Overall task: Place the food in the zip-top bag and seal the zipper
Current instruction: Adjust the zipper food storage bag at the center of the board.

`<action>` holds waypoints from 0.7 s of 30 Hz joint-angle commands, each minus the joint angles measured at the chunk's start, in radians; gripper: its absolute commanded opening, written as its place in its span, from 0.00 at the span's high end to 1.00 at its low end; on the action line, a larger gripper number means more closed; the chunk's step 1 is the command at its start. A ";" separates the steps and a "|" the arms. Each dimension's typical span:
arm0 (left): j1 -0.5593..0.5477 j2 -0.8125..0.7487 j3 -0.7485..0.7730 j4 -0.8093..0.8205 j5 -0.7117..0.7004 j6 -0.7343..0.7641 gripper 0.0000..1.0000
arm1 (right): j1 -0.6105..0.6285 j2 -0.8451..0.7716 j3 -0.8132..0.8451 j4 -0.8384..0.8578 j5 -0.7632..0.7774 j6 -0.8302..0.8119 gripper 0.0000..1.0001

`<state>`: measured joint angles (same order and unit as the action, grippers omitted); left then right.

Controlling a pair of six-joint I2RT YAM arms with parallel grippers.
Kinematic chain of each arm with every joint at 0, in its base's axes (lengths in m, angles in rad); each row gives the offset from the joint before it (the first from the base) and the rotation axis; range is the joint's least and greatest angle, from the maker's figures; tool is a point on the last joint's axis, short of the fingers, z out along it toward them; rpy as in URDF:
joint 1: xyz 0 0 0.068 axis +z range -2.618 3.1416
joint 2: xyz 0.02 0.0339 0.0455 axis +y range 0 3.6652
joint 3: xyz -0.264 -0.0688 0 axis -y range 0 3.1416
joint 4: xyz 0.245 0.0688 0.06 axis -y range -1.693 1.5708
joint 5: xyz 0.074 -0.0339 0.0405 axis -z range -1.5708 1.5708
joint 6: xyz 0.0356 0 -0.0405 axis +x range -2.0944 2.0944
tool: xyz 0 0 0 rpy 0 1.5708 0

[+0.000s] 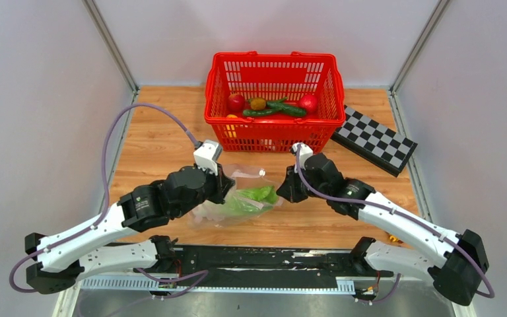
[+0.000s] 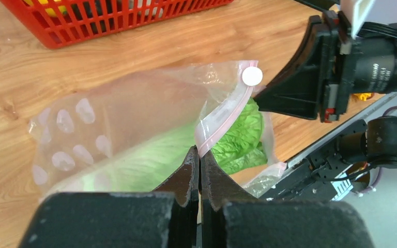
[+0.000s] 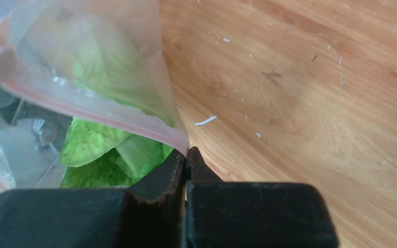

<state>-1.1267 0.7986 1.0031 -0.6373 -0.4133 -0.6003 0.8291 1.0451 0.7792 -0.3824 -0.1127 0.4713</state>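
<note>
The clear zip-top bag [image 1: 241, 198] is held up off the table between both arms with the pale-green lettuce [image 1: 254, 197] inside. The lettuce also shows in the left wrist view [image 2: 235, 137] and the right wrist view [image 3: 103, 150]. My left gripper [image 2: 199, 154] is shut on the bag's pinkish zipper strip [image 2: 222, 121], below the white slider [image 2: 252, 76]. My right gripper [image 3: 186, 153] is shut on the other end of the zipper strip [image 3: 98, 114]. The bag's mouth gapes between them. Cucumbers [image 1: 278, 109], apples [image 1: 236, 101] and a yellow lemon [image 1: 257, 104] lie in the red basket [image 1: 274, 132].
The red mesh basket stands just behind the bag. A black-and-white checkered board [image 1: 375, 139] lies at the back right. A black rail [image 1: 264, 257] runs along the near edge between the arm bases.
</note>
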 commanded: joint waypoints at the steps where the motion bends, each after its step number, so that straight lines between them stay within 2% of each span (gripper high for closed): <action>1: 0.002 -0.033 -0.019 0.165 -0.018 -0.024 1.00 | -0.005 -0.097 -0.018 0.053 -0.001 0.001 1.00; 7: 0.002 0.020 0.000 0.214 0.020 -0.011 1.00 | -0.008 -0.134 0.040 -0.014 0.032 -0.037 0.95; 9: 0.002 0.035 0.014 0.216 0.032 -0.008 1.00 | -0.007 -0.141 0.067 -0.029 0.042 -0.039 0.91; 11: 0.002 0.040 0.021 0.214 0.040 -0.007 1.00 | -0.007 -0.147 0.095 -0.054 0.051 -0.043 0.73; 13: 0.002 0.033 0.019 0.214 0.041 -0.009 1.00 | -0.007 -0.172 0.118 -0.082 0.071 -0.044 0.61; 14: 0.002 0.024 0.016 0.215 0.042 -0.009 1.00 | -0.008 -0.191 0.128 -0.089 0.077 -0.047 0.50; 15: 0.002 0.018 0.014 0.216 0.043 -0.009 1.00 | -0.007 -0.210 0.138 -0.091 0.082 -0.054 0.45; 17: 0.002 0.005 0.013 0.218 0.049 -0.002 1.00 | -0.008 -0.245 0.171 -0.090 0.098 -0.077 0.37; 19: 0.002 -0.003 0.012 0.216 0.047 0.000 1.00 | -0.008 -0.250 0.231 -0.101 0.186 -0.107 0.29; 21: 0.002 -0.004 0.015 0.205 0.041 -0.001 1.00 | -0.011 -0.213 0.333 -0.127 0.278 -0.142 0.27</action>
<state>-1.1259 0.8173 0.9798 -0.4755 -0.3672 -0.6037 0.8261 0.8165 0.9417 -0.4980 -0.0040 0.4007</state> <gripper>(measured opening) 0.007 0.712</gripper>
